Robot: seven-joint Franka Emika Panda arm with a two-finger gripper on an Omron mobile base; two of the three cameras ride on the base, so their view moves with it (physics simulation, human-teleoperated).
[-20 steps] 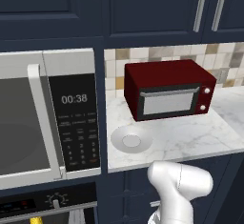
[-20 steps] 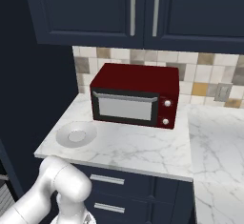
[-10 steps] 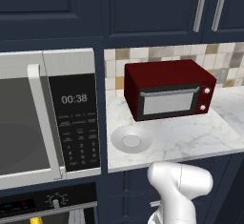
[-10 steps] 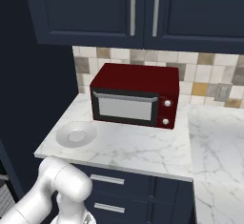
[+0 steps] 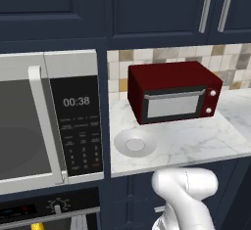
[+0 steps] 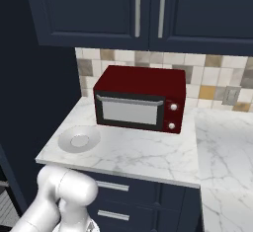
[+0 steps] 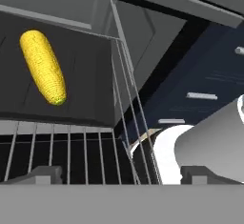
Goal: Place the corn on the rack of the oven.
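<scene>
One corn [image 7: 43,67] is lying on a dark surface beyond the oven's wire rack [image 7: 71,144], apart from the hand [image 7: 121,174]. The hand's two fingertips are standing spread, gripping nothing. One plate [image 5: 135,142] and one red toaster oven [image 5: 172,97] are sitting on the worktop [image 5: 196,143].

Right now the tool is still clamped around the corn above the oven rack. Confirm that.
Not so. In the hand view the tool holds nothing: its two fingertips stand apart at the bottom of the picture, with only the wire oven rack between them. The corn is free of the tool and well clear of both tips, farther inside the oven.
</scene>
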